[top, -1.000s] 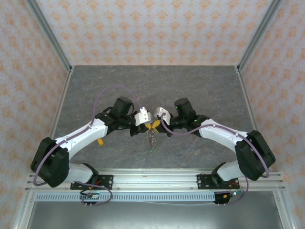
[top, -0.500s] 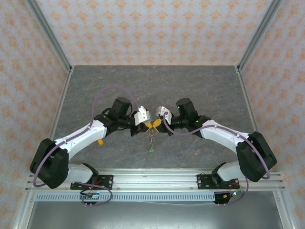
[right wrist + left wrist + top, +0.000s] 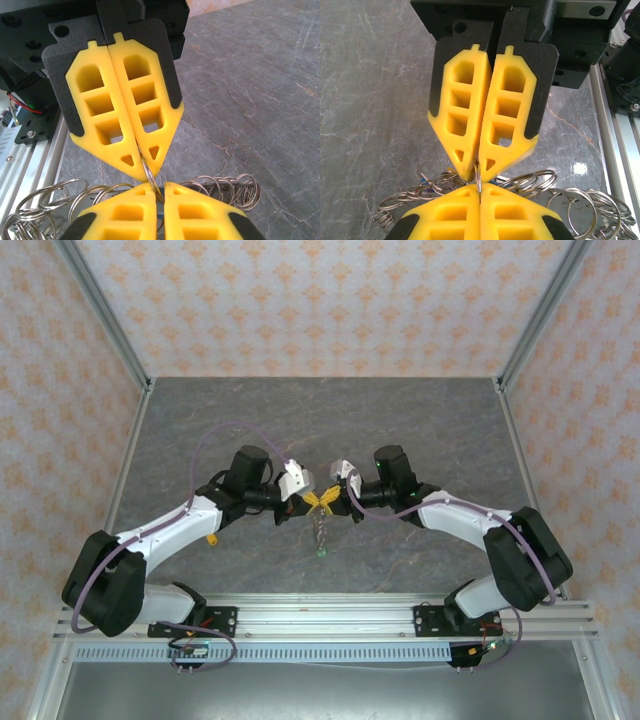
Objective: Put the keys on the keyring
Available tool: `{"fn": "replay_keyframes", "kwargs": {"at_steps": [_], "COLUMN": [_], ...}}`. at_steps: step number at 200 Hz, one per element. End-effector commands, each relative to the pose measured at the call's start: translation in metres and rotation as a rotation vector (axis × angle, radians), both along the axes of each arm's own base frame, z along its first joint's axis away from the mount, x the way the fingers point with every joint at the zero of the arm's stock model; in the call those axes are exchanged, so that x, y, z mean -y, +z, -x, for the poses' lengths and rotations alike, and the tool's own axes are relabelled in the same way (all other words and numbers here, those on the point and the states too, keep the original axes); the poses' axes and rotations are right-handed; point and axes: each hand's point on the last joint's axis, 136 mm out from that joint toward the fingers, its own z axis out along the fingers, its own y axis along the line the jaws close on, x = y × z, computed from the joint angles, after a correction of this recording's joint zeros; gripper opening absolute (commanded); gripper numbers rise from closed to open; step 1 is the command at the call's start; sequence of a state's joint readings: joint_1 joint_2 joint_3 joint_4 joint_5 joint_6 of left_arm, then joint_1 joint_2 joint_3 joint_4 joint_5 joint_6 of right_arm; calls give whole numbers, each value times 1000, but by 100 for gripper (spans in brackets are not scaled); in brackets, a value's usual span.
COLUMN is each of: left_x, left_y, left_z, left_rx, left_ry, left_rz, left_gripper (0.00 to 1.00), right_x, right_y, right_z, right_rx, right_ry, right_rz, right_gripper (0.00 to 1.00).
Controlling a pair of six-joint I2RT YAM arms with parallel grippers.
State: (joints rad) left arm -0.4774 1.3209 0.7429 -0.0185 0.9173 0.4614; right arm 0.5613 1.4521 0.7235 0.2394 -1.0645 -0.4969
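Observation:
My left gripper (image 3: pixel 313 501) and right gripper (image 3: pixel 329 500) meet tip to tip above the middle of the table. The left is shut and the right is closing on one thin silvery loop of the keyring (image 3: pixel 478 176), seen edge-on between the yellow fingertips (image 3: pixel 465 167). In the right wrist view the same loop (image 3: pixel 148 172) runs from the left gripper (image 3: pixel 145 167) into my right gripper (image 3: pixel 159 189). The rest of the keyring's linked loops (image 3: pixel 535 179) sag below. From above they hang as a short strand (image 3: pixel 319 530) with a green key (image 3: pixel 319 553) at its lower end. A blue key head (image 3: pixel 422 177) peeks among the loops.
A yellow-orange key (image 3: pixel 211 537) lies on the grey marbled table (image 3: pixel 320 420) beside the left forearm. An aluminium rail (image 3: pixel 330 615) runs along the near edge with both arm bases on it. Patterned walls close the left, right and far sides.
Both wrists have edged slightly toward the far side while staying tip to tip. The dangling strand of loops with the green key has swung a little and hangs straighter.

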Motion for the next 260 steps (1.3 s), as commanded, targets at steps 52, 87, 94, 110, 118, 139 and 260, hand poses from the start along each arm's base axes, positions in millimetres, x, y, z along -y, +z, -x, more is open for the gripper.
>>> {"fn": "replay_keyframes", "kwargs": {"at_steps": [52, 87, 94, 110, 118, 139, 260], "left_x": [-2, -6, -6, -4, -3, -1, 0], "left_y": [16, 7, 7, 9, 10, 11, -1], "left_z": [0, 1, 2, 1, 1, 2, 8], "left_rx": [88, 89, 89, 94, 96, 87, 52], "left_ry": [-21, -32, -35, -39, -42, -56, -91], "left_rz": [-32, -120, -126, -127, -127, -126, -189], "left_gripper": [12, 15, 15, 17, 17, 19, 17], "right_x": [3, 0, 0, -2, -2, -3, -8], "right_y": [13, 19, 21, 23, 23, 26, 35], "right_z": [0, 4, 5, 5, 5, 6, 5], "right_rx": [65, 86, 92, 99, 103, 110, 131], "right_ry": [1, 21, 25, 32, 34, 34, 26], "right_rz": [8, 31, 29, 36, 39, 42, 10], "right_gripper": [0, 0, 0, 0, 0, 0, 0]}}
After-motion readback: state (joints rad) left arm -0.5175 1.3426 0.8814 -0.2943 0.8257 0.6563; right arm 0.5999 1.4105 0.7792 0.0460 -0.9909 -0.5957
